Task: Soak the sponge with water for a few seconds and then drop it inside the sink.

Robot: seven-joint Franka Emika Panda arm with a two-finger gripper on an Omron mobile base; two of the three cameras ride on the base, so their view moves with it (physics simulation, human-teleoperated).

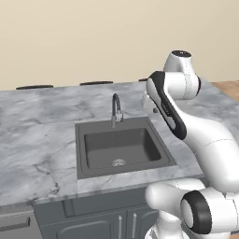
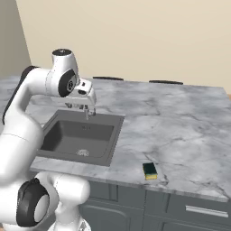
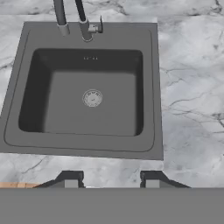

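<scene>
The fingers (image 3: 109,183) stood well apart, holding nothing, poised above the square dark grey recessed sink (image 3: 148,87) with its round metal drain (image 3: 92,98). The small yellow sponge with a dark green top (image 2: 150,170) lay on the grey marble worktop (image 2: 180,131), well right of the basin, near the front edge.

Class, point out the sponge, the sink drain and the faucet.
sponge (image 2: 150,170), right base view, its dark green top.
sink drain (image 3: 92,98), hand view, the round metal centre.
faucet (image 1: 115,108), left base view, its curved neck.
</scene>
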